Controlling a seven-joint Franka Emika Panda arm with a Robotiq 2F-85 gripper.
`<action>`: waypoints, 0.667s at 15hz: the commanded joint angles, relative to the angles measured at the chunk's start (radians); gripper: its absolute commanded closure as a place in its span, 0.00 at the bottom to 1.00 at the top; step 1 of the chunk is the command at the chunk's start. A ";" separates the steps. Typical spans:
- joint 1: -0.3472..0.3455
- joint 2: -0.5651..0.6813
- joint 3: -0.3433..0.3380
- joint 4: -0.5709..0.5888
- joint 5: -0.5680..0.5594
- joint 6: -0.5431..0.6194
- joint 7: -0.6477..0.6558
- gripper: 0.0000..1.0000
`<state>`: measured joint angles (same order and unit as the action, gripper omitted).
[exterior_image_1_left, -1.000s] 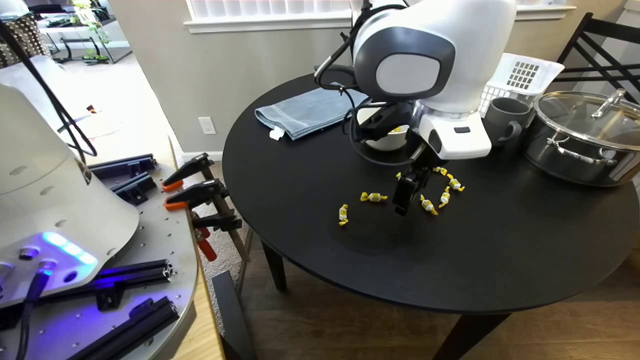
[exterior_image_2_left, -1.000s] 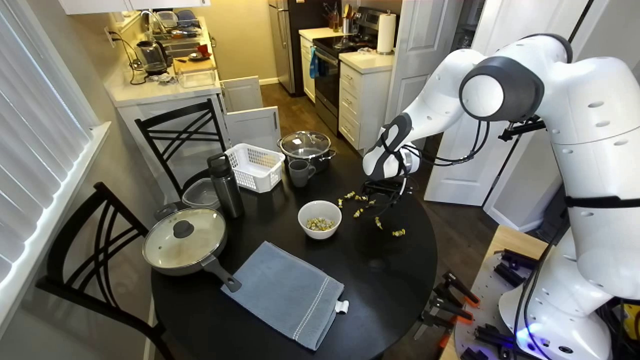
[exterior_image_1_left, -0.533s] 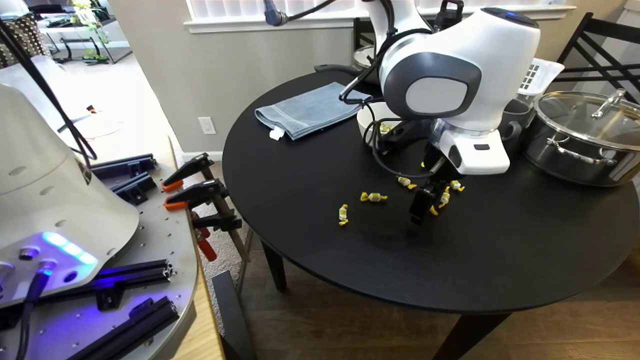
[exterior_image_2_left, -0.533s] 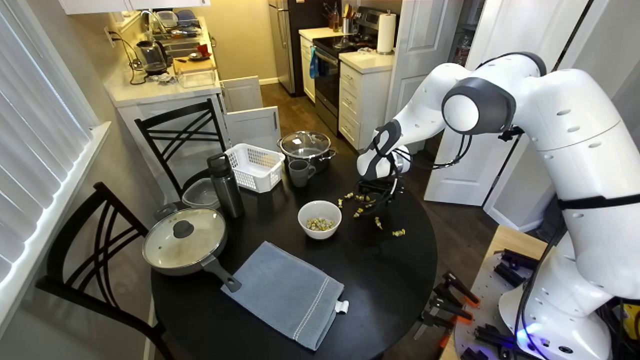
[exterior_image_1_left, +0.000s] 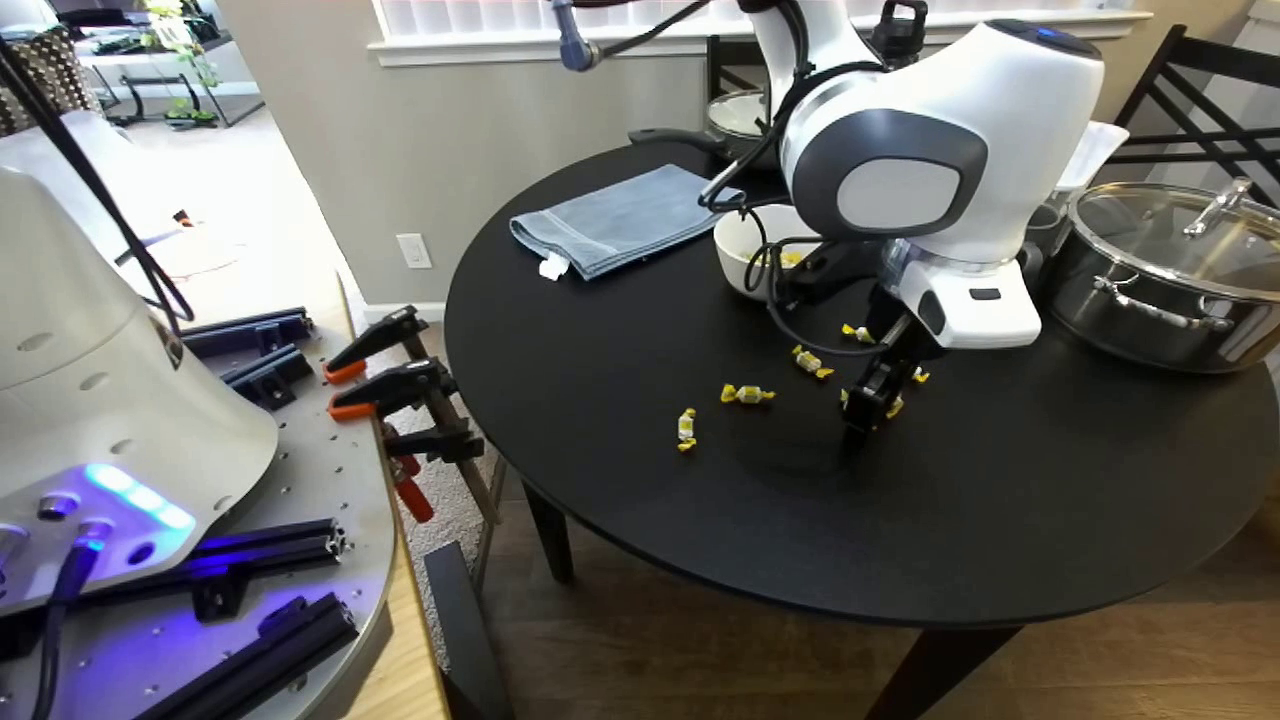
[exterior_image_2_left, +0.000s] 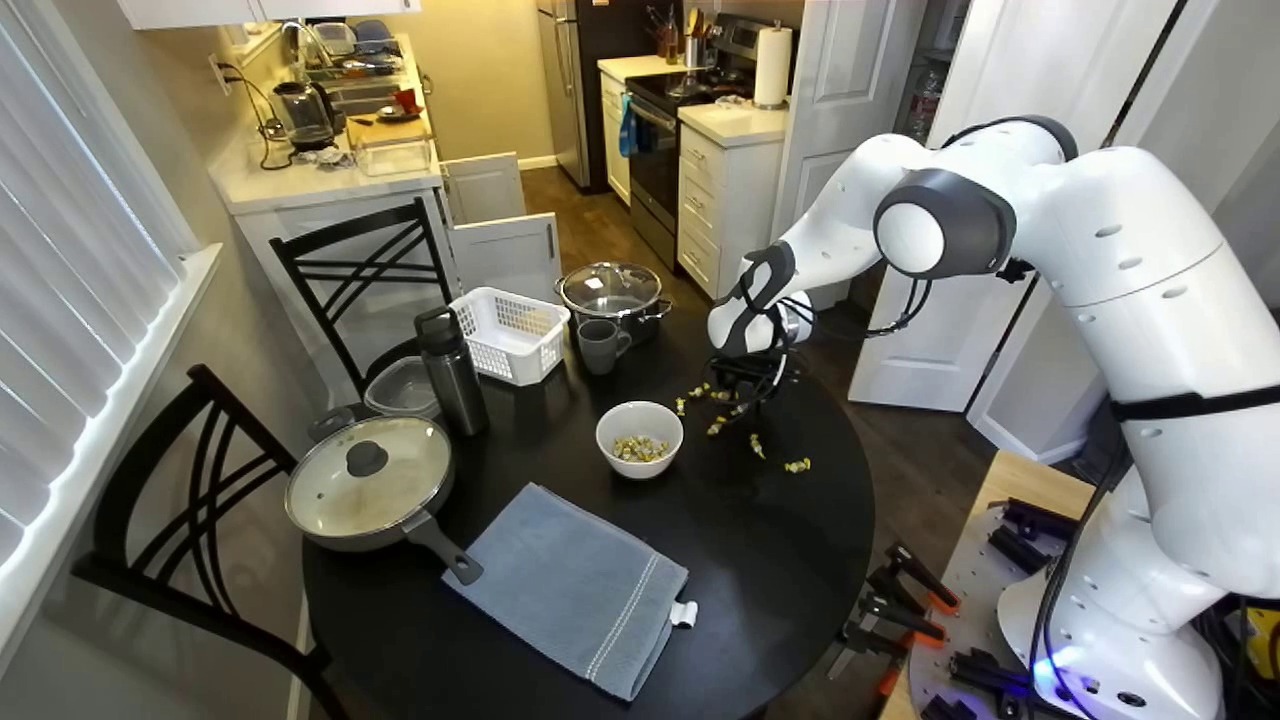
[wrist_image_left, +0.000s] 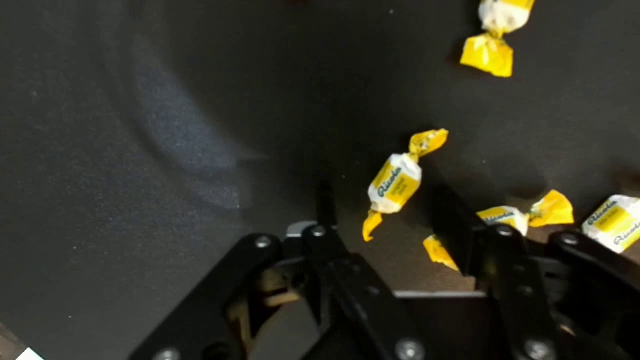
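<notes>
While the gripper (wrist_image_left: 385, 205) hangs low over the table (exterior_image_1_left: 1000, 520), its fingers stand partway apart on either side of one candy (wrist_image_left: 395, 183). Dark tabletop shows between that candy and both fingers in the wrist view, so it's straddled with a gap on each side; can't tell if the tips actually touch the table. The candy is just lying there, white and yellow with twisted ends and Ricola on the wrapper, on the half away from the window edge. Right beside it, another candy (wrist_image_left: 517, 216) is partly hidden by the finger on the right of the wrist view. More loose candies (exterior_image_1_left: 748, 394) are strung out toward the edge by the robot's base. Farther toward the window edge there's a bowl (exterior_image_2_left: 640, 418) with a heap of similar candies in it. A towel (exterior_image_2_left: 580, 590) lies off toward the edge opposite the kitchen, a lidded pan (exterior_image_2_left: 368, 490) sits at the window edge with a bottle (exterior_image_2_left: 453, 380) near it, and toward the kitchen edge you've got a basket (exterior_image_2_left: 505, 365), a mug (exterior_image_2_left: 600, 347) and a pot (exterior_image_1_left: 1150, 340), all pretty close together.
</notes>
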<state>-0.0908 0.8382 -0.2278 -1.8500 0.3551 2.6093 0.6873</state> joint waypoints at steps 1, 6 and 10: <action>-0.008 0.011 0.007 0.018 -0.003 -0.030 0.025 0.77; 0.002 -0.001 0.006 0.010 -0.008 -0.025 0.026 1.00; 0.022 -0.087 0.010 -0.060 -0.017 0.009 -0.002 0.96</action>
<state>-0.0859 0.8333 -0.2213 -1.8381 0.3532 2.6031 0.6873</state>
